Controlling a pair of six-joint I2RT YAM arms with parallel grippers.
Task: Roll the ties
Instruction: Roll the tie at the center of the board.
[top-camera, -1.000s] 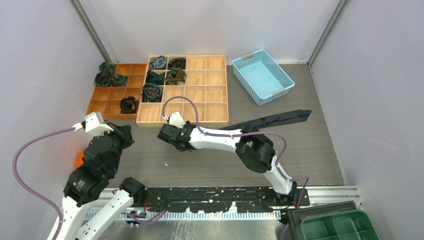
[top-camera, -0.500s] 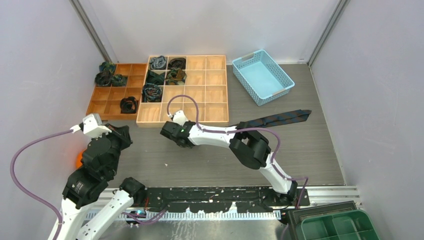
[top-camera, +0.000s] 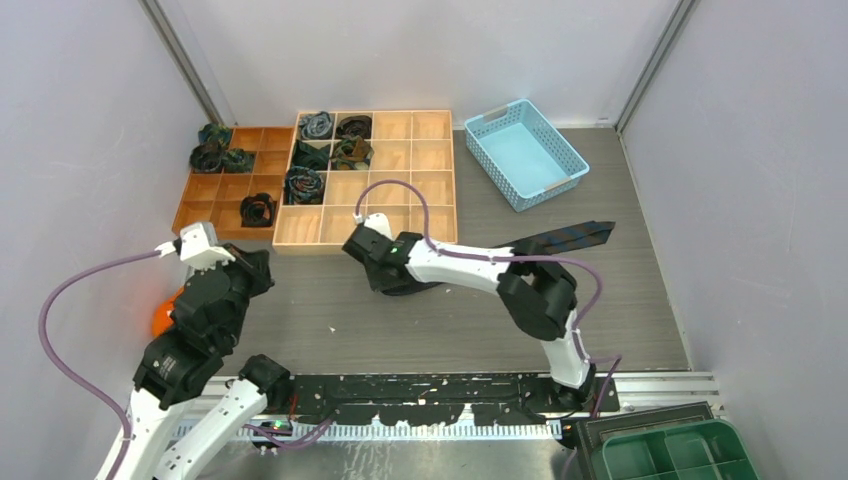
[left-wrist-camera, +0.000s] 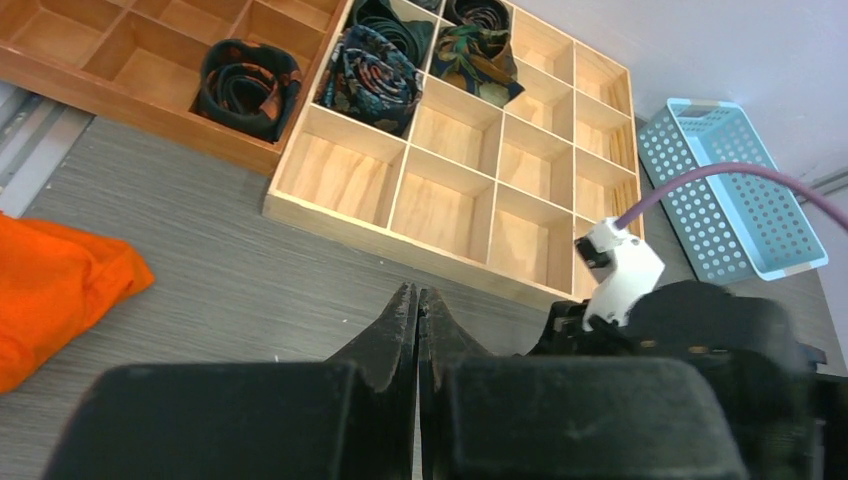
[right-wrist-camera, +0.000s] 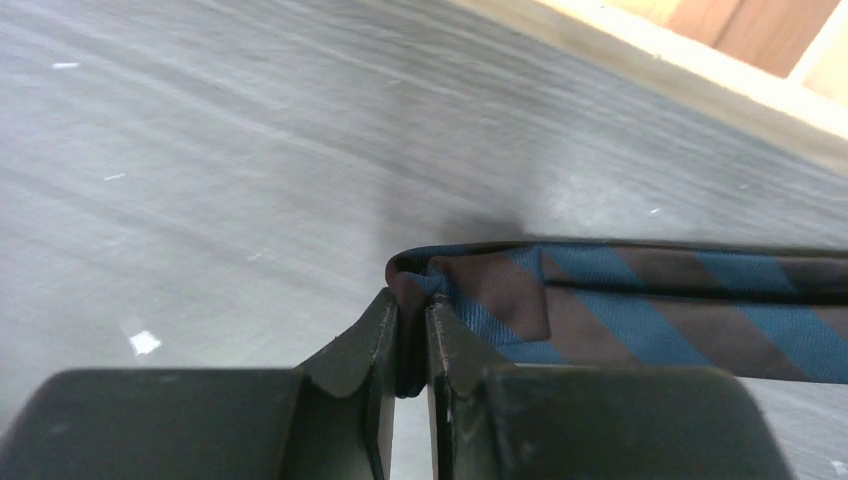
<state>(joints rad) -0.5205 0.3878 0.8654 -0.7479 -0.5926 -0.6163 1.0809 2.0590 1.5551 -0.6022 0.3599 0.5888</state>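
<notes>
Tray wall (top-camera: 310, 244) near right hand (top-camera: 383, 280), tabletop (top-camera: 300, 295) leftward

We can read no text, number, brand or sign in any view: none on the light wooden tray (top-camera: 430, 160) at eleven o'clock, the blue basket (top-camera: 520, 155) at one o'clock, or the striped tie (top-camera: 570, 236).

1. Tie (right-wrist-camera: 640, 310): diagonal teal-blue and dark brown stripes.
2. Counter (top-camera: 400, 330): grey, streaky grain.
3. Basket (left-wrist-camera: 700, 190): pale blue, dotted with holes.
4. Pale wood tray (top-camera: 432, 155); reddish-brown tray (top-camera: 205, 190).
5. Cloth (left-wrist-camera: 50, 290): plain bright orange.
</notes>
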